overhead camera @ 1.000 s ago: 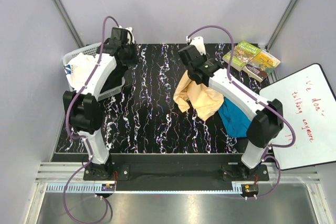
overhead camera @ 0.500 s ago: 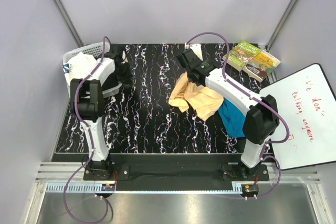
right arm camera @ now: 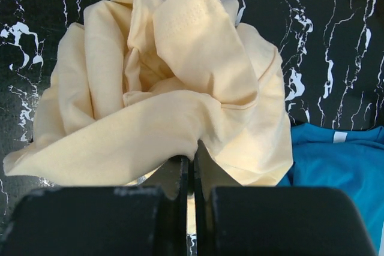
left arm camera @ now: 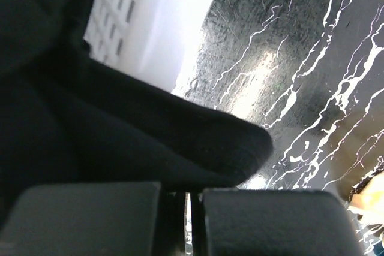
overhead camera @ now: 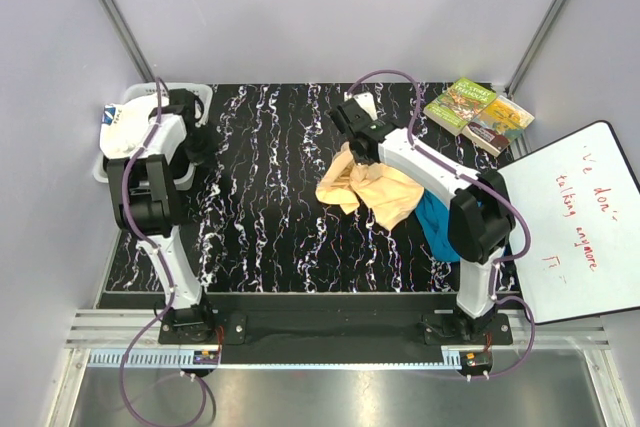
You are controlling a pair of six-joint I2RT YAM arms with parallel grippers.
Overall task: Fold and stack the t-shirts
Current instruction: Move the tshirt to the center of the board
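Observation:
The pale peach-yellow t-shirt lies crumpled at the table's middle right. My right gripper is at its far edge, shut on a fold of it. In the right wrist view the fold bunches at the gripper, with the rest of the shirt spread beyond. The teal-blue t-shirt lies partly under the peach one and under my right arm; it also shows in the right wrist view. My left gripper is at the far left beside the basket, shut on a black cloth.
A white plastic basket with white cloth in it stands at the far left edge; its lattice wall shows in the left wrist view. Books lie at the back right. A whiteboard leans at the right.
My left arm has swung to the far left with the black cloth, and the basket has shifted left. My right gripper has moved slightly left, dragging the peach shirt.

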